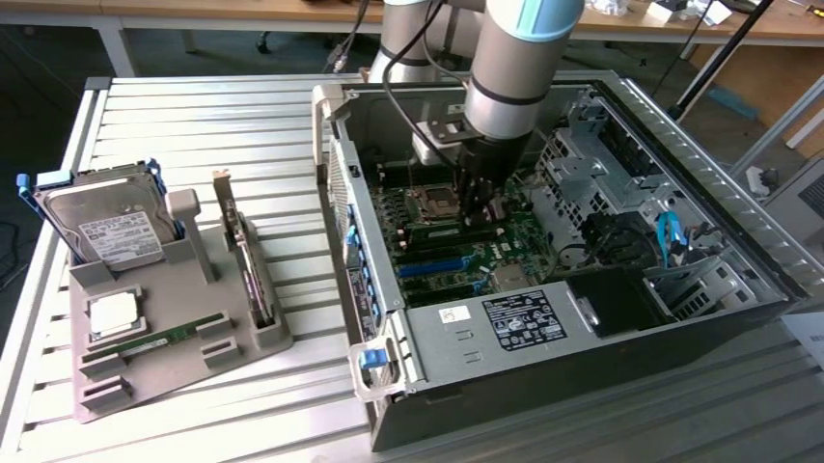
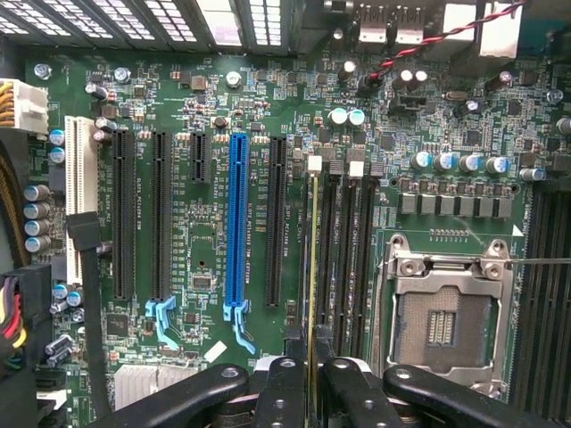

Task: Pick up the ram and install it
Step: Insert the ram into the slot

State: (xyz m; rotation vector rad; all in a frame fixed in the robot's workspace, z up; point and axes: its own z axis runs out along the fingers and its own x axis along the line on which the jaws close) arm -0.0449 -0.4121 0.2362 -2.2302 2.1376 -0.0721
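Looking edge-on at the long, narrow green circuit-board ram stick (image 2: pixel 312 267) here, so just a thin yellow-green line. Probably very light and stiff, but fragile: thin board, tiny chips, bare contacts along 1 long edge. Best pinched on the 2 flat faces near the top edge, well away from the contacts, and kept dead straight to avoid flexing.

Pretty much matches the grip now: clamped between the 2 black fingers (image 2: pixel 281 379) of the black robot gripper (image 2: pixel 310 361), jaws narrow and closed on the board, sticking straight out from between them.

Sits inside the open grey metal computer case (image 1: pixel 438 362), over the green motherboard (image 2: pixel 205 267). Lined up along the row of long black memory slots (image 2: pixel 343 259), between the bright blue expansion slot (image 2: pixel 237 223) and the silver square processor socket (image 2: pixel 443 325). Can't tell whether already seated in a slot or just above it
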